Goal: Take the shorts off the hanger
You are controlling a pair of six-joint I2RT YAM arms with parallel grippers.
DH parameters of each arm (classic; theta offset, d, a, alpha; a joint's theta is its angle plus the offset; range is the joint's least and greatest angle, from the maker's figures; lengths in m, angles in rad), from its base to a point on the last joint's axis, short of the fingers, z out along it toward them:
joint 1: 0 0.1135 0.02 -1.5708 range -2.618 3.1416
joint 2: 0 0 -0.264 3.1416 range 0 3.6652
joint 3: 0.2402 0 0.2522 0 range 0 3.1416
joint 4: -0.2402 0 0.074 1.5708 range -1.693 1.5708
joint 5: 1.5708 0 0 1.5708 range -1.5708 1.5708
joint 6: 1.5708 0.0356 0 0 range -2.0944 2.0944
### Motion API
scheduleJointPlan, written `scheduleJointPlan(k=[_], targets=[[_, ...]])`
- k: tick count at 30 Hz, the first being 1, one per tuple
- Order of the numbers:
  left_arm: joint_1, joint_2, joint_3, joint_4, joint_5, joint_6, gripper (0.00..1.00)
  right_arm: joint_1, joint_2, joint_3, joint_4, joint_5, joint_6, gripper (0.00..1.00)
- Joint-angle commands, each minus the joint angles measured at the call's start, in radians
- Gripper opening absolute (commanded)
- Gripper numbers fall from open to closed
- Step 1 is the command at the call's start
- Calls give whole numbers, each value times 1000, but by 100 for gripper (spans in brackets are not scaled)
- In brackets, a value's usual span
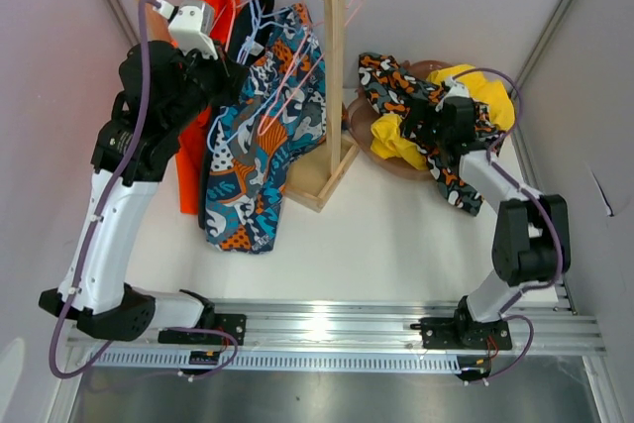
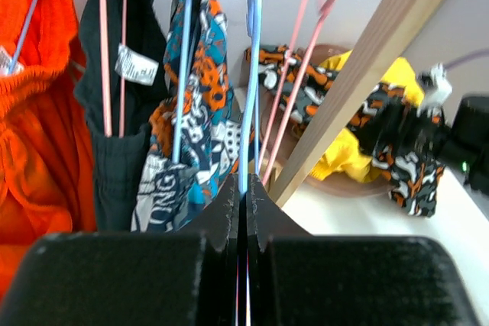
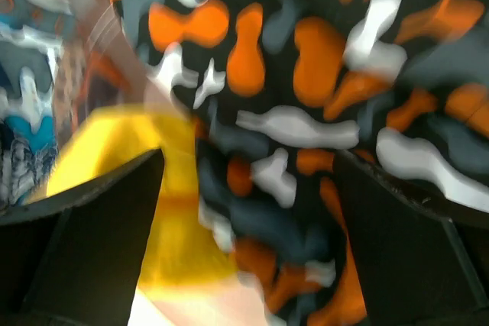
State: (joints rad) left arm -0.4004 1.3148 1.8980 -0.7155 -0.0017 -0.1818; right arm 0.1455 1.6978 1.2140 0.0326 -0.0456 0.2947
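Observation:
Teal-orange-black print shorts (image 1: 256, 160) hang on the wooden rack (image 1: 337, 76), with bright orange shorts (image 1: 191, 165) and black shorts (image 2: 121, 150) to their left. My left gripper (image 2: 243, 188) is up at the rack, shut on the wire of a blue hanger (image 2: 252, 74). The camouflage shorts (image 1: 391, 81) and yellow shorts (image 1: 485, 91) lie heaped in a brown bowl (image 1: 396, 163) at the right. My right gripper (image 3: 248, 159) stands open just above that heap, with camouflage cloth (image 3: 306, 74) and yellow cloth (image 3: 130, 158) under its fingers but not pinched.
Pink hangers (image 2: 294, 89) hang beside the blue one. The rack's upright wooden post (image 2: 367, 74) stands between the hanging clothes and the bowl. Its wooden base (image 1: 312, 180) sits on the white table. Side walls close in left and right.

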Motion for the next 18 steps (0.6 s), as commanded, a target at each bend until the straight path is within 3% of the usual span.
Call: scheduleJointPlan(k=[1, 14, 18], targets=[[-44, -8, 64, 57, -44, 18, 0, 17, -196, -80, 162, -22, 27, 99], [-86, 236, 309, 24, -32, 33, 0, 37, -434, -324, 161, -34, 64, 99], [-95, 259, 296, 7, -43, 30, 1, 35, -500, -382, 142, -20, 58, 99]])
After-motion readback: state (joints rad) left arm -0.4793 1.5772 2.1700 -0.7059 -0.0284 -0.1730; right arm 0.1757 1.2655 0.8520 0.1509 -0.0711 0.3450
